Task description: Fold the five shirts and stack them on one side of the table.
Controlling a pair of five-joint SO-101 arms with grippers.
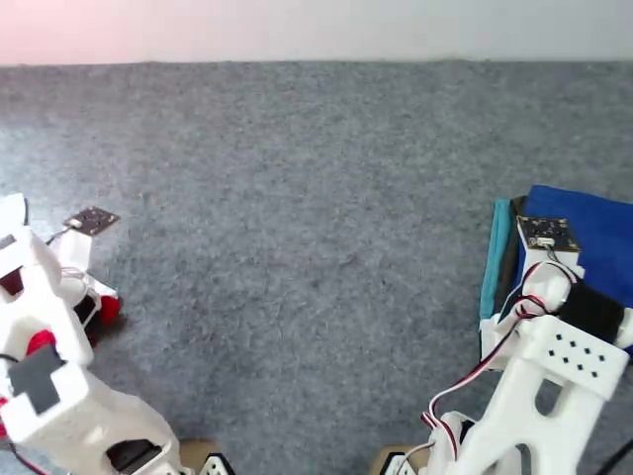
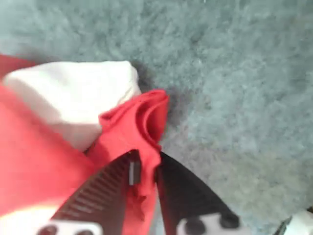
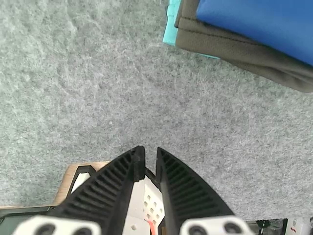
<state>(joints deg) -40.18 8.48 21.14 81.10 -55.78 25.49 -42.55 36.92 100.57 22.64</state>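
My left gripper (image 2: 145, 165) is shut on a fold of a red shirt (image 2: 149, 113), which bunches up between the jaws. A white shirt (image 2: 73, 95) lies against the red one, on the grey felt. From above, a bit of the red shirt (image 1: 107, 309) peeks out beside the left arm (image 1: 45, 327) at the table's left edge. A stack of folded shirts sits at the right edge: a blue shirt (image 1: 588, 237) on top, a dark one (image 3: 234, 46) under it, and a teal one (image 1: 492, 259) lowest. My right gripper (image 3: 145, 155) is shut on nothing, beside the stack.
Grey felt (image 1: 316, 198) covers the table, with wide free room across the middle and back. The right arm (image 1: 554, 356) stands over the near part of the stack. A wooden table edge (image 3: 73, 174) and the arm's base lie under the right gripper.
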